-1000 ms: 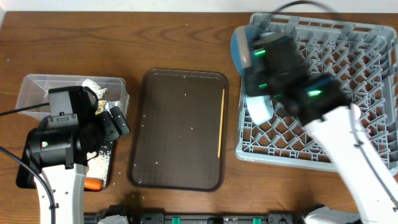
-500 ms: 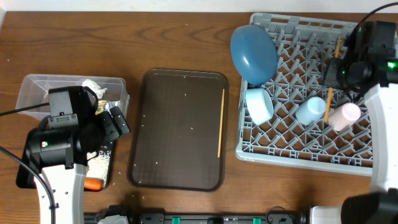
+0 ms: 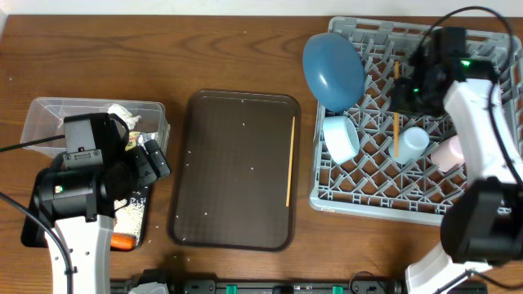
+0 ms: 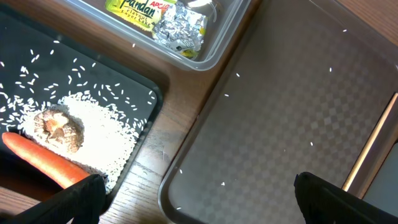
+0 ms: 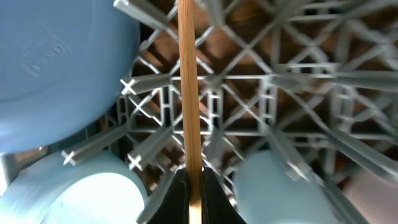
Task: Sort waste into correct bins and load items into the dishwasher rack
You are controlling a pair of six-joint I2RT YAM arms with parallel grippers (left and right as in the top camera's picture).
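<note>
My right gripper (image 3: 400, 96) (image 5: 194, 186) is shut on one wooden chopstick (image 3: 396, 114) (image 5: 188, 93), held over the grey dishwasher rack (image 3: 482, 73). Below it the rack holds the blue plate (image 3: 333, 69), white-blue bowl (image 3: 341, 137), light blue cup (image 3: 411, 143) and pink cup (image 3: 448, 151). A second chopstick (image 3: 289, 159) lies on the brown tray. The left gripper (image 4: 199, 205) hangs open and empty over the gap between the brown tray and the black tray (image 4: 25, 37), which holds the carrot (image 4: 43, 162), rice (image 4: 106, 130) and brown lump (image 4: 59, 127). In the clear tub (image 4: 217, 53) lie the wrapper (image 4: 180, 28) and packet (image 4: 137, 9).
The dark brown serving tray (image 3: 237, 171) sits mid-table between the bins and the rack, with a few rice grains scattered on it. The left arm's body covers most of the black tray in the overhead view.
The right arm has swung across the rack with the chopstick: out to the right side, then back toward the middle beside the light blue cup. The left arm has stayed still.
</note>
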